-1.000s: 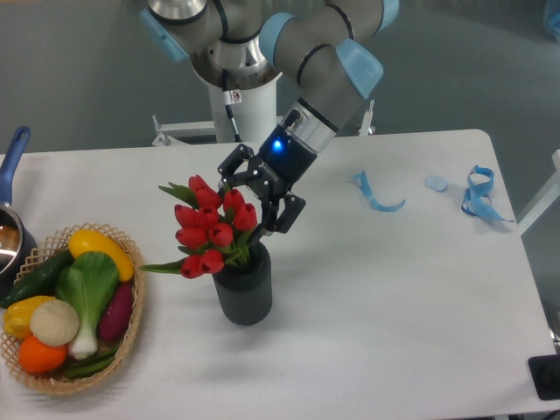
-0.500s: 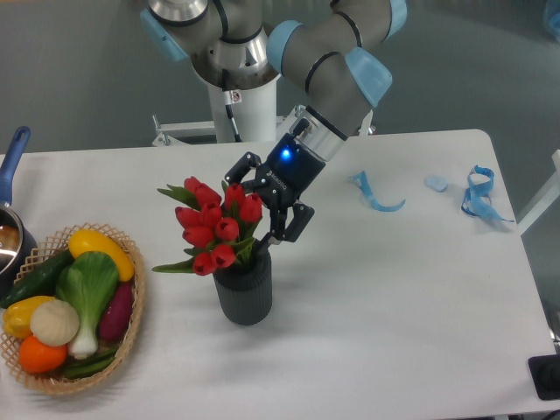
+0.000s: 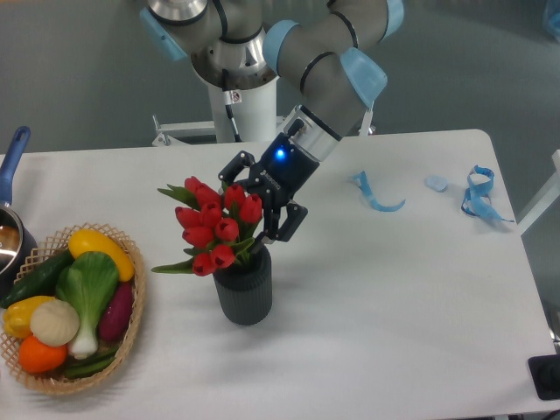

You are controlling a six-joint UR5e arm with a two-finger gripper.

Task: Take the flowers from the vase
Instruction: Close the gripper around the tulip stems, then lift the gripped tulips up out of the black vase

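The flowers, a bunch of red tulip buds with green leaves, stand with their stems in the vase, a short dark ribbed cylinder at the middle left of the white table. My gripper reaches down from the upper right into the right side of the bunch, just above the vase's mouth. Its fingers are open around the stems and rear buds. One fingertip is hidden behind the tulips.
A wicker basket of colourful vegetables sits at the front left. A metal pot with a blue handle is at the left edge. Blue ribbon scraps and a small pale piece lie at the back right.
The gripper shifted a little to the right and the bunch shifted with it, rising slightly. In the last half second the gripper eased back up and left; the flowers hardly moved.
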